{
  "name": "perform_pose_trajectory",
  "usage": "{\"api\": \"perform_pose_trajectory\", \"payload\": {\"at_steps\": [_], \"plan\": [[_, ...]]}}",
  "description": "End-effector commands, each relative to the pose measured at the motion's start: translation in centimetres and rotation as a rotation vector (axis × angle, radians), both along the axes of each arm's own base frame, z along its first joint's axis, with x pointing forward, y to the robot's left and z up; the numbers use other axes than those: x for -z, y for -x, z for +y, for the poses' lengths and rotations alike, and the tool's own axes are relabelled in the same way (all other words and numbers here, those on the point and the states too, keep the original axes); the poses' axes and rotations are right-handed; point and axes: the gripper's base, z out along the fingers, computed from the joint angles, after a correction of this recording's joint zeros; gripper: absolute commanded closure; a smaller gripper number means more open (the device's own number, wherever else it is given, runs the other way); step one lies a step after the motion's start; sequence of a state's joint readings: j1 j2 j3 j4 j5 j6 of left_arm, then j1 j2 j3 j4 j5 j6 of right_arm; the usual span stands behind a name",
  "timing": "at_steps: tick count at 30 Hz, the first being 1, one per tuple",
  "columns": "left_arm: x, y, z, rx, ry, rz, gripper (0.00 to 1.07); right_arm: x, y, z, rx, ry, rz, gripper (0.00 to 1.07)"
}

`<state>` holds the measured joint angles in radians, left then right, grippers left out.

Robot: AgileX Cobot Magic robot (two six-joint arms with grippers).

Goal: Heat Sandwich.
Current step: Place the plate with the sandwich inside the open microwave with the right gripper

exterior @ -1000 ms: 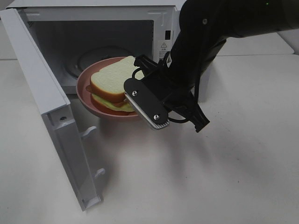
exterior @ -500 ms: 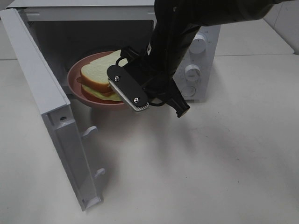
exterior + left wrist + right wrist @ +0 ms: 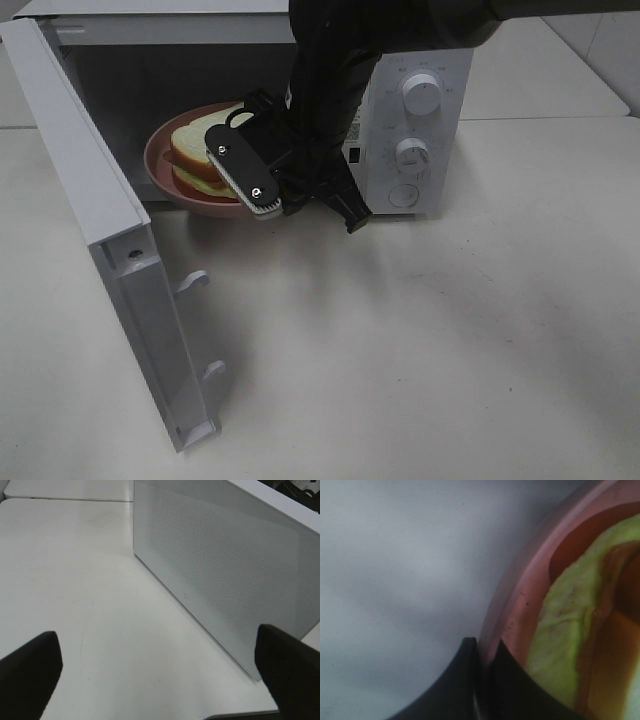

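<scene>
The sandwich (image 3: 196, 150), white bread with a green-yellow filling, lies on a round pink plate (image 3: 158, 168). My right gripper (image 3: 245, 185) is shut on the plate's near right rim and holds it in the open mouth of the white microwave (image 3: 420, 60), partly inside the cavity. The right wrist view shows the fingers (image 3: 465, 680) pinching the plate's rim (image 3: 520, 605), with the sandwich (image 3: 560, 630) just beyond. My left gripper (image 3: 160, 680) is open and empty, above the table beside the outer face of the microwave door (image 3: 225, 570). It is out of the exterior high view.
The microwave door (image 3: 110, 230) stands swung open towards the front left. The control panel with its knobs (image 3: 418, 95) is to the right of the cavity. The white table (image 3: 450, 330) spreads in front and to the right.
My right gripper has carried the plate and sandwich back and to the left, from in front of the microwave opening into it.
</scene>
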<state>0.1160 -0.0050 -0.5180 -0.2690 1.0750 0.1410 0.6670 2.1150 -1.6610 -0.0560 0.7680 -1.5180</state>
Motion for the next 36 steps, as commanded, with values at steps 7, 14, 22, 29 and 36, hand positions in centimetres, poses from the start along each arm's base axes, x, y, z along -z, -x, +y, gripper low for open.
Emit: {"api": "perform_pose_trajectory", "payload": {"at_steps": [7,14,22,29,36], "plan": [[0.1,0.2,0.0,-0.001,0.001,-0.016,0.09,-1.2,-2.3,1.7,0.050,-0.036,-0.050,1.05],[0.1,0.2,0.0,-0.003,0.001,-0.015,0.09,-0.7,-3.8,2.9,0.081,-0.062,-0.063,1.05],[0.1,0.2,0.0,-0.003,0.001,-0.015,0.09,0.0,-5.1,3.7,0.093,-0.064,-0.092,1.05],[0.1,0.2,0.0,-0.007,-0.003,-0.014,0.09,0.5,-6.5,4.4,0.141,-0.077,-0.116,1.04],[0.1,0.2,0.1,-0.012,-0.010,-0.012,0.09,0.6,-7.5,4.4,0.172,-0.099,-0.138,1.04]]}}
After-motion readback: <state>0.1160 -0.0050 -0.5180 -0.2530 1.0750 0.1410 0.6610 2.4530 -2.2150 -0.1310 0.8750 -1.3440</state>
